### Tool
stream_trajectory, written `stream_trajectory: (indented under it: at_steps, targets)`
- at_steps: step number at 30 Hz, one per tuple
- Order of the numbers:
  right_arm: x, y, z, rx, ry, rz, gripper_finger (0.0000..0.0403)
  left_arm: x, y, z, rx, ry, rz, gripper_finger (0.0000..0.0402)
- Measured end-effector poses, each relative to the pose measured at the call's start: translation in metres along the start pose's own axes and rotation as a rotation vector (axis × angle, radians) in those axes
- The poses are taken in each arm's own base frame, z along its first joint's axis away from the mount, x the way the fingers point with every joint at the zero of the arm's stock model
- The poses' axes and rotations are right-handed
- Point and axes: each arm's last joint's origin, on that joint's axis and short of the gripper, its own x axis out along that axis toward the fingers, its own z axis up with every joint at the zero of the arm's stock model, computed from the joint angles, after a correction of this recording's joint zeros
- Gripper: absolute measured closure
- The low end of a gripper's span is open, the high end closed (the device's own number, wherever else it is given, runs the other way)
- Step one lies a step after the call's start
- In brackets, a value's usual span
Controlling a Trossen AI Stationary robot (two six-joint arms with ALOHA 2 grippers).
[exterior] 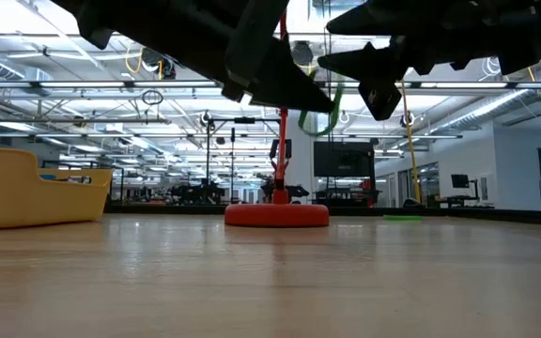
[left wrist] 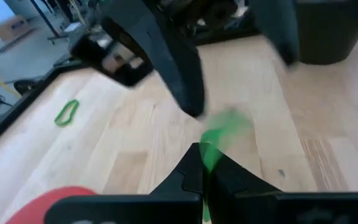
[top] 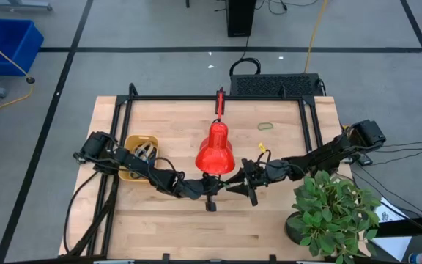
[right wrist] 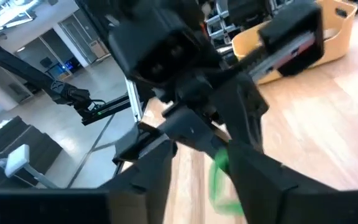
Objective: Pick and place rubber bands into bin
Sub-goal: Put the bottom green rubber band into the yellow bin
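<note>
Found the left gripper point(left wrist: 202, 163) closed, fingertips pinched together on a green rubber band point(left wrist: 213, 144) that sticks out past them as a loose, blurred loop. Noted the grip raised above the table point(top: 174, 235), with the band hanging clear of the wood in the low view. Observed the right gripper point(top: 240, 185) directly opposite and very close, its two fingers spread apart, one on either side of the band; cannot tell whether they touch it. Placed both grippers just in front of the red lamp point(top: 216, 150), near the table's middle, left arm reaching in from the bin side and right arm from the side of the potted plant point(top: 328, 213). Located the yellow-orange bin point(top: 132, 141) on the table's left part, beside the left arm, well apart from the held band, with several pale and dark bands point(top: 145, 152) lying inside. Recorded a second green band point(top: 266, 126) flat on the wood beyond the lamp, toward the far right, apart from both grippers.
</note>
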Motion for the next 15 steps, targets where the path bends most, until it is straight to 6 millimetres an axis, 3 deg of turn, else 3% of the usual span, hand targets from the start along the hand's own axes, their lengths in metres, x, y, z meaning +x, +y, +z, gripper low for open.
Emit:
stream_trajectory:
  at_steps: [8,15]
  targets:
    - [-0.013,-0.003,0.016,-0.066,-0.002,-0.040,0.0193,-0.022,0.012,0.007,-0.045,0.140,0.003,0.0399]
    - [-0.026,-0.004,0.026,-0.165,0.019,-0.066,0.0184,-0.065,0.042,0.019,-0.217,0.323,0.073,0.0398]
